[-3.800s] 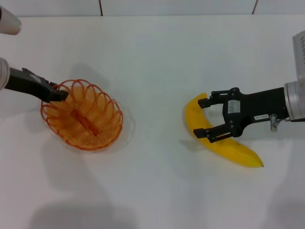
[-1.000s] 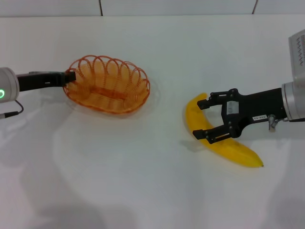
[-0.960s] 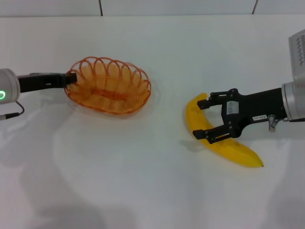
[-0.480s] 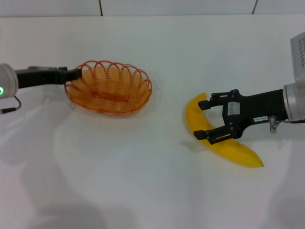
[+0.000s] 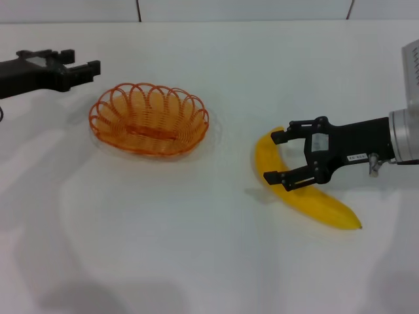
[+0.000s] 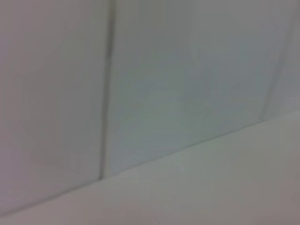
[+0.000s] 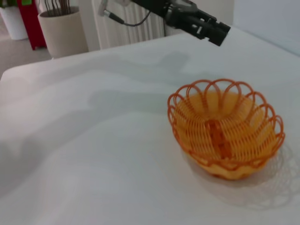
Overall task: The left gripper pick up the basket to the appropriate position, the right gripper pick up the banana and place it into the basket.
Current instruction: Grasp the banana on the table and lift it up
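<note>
The orange wire basket [image 5: 149,119] stands upright on the white table, left of centre; it also shows in the right wrist view [image 7: 225,126]. My left gripper [image 5: 93,66] hovers beyond the basket's far-left end, apart from it, open and holding nothing; it also shows in the right wrist view [image 7: 216,32]. The yellow banana [image 5: 314,199] lies on the table at the right. My right gripper [image 5: 272,157] is open, with both fingers above the banana's upper part, not closed on it. The left wrist view shows only wall and table.
The white table [image 5: 196,248] runs back to a tiled wall [image 5: 196,8]. In the right wrist view a beige plant pot [image 7: 61,33] and a white radiator [image 7: 126,23] stand beyond the table's edge.
My left gripper has let go of the basket's rim and pulled away up and to the far left. The basket stays on the table. The right gripper has barely moved.
</note>
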You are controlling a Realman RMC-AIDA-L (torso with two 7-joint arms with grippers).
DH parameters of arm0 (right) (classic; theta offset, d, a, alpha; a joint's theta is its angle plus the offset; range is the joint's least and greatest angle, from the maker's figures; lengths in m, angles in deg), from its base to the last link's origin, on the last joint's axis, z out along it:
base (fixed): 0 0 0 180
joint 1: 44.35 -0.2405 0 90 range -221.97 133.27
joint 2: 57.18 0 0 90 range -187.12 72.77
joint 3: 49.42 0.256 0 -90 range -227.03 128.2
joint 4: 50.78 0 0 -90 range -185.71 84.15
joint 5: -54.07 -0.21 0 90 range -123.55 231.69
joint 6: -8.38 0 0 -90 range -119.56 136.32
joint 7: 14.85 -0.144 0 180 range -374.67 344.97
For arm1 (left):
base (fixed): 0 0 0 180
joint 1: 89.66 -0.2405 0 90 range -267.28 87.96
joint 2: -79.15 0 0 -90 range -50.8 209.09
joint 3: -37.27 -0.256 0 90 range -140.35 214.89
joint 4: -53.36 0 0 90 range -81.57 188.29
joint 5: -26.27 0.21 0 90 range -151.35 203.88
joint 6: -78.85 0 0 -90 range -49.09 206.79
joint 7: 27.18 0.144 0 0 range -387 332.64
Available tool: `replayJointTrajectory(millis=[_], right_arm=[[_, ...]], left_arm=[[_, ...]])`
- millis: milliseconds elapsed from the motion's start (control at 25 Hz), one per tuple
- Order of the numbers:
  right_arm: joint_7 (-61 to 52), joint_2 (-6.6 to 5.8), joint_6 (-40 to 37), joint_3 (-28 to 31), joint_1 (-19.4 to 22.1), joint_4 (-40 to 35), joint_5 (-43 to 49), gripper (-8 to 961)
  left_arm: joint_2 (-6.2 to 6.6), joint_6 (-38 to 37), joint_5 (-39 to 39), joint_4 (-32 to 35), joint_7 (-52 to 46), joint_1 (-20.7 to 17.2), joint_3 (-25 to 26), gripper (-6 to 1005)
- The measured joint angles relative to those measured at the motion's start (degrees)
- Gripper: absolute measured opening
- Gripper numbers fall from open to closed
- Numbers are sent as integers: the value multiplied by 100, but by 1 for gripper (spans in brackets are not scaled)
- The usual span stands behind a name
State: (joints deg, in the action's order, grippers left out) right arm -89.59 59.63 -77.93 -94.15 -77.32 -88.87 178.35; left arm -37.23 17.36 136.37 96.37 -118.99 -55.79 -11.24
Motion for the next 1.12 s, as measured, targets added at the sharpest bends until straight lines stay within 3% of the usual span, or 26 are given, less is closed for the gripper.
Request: replayJointTrajectory(millis=[120,520,920,1120], right_arm=[[14,0,2,0,13,-3,-94,892],[-43,6,425,-14,16,-6,-282,892],[-552,26,651,-54,-26,-138,-326,892],[-1189,32,624,-480,78,-637,-290,892]], left_arm=[[12,-647,-295,42,698,-173,2,643],[47,-1537,-423,33,2221,-671,59,635],[-7,-1866,-524,-192,3009,-1075,55,634],[-6,-1828,-576,-284,3130,-1070,62,634]])
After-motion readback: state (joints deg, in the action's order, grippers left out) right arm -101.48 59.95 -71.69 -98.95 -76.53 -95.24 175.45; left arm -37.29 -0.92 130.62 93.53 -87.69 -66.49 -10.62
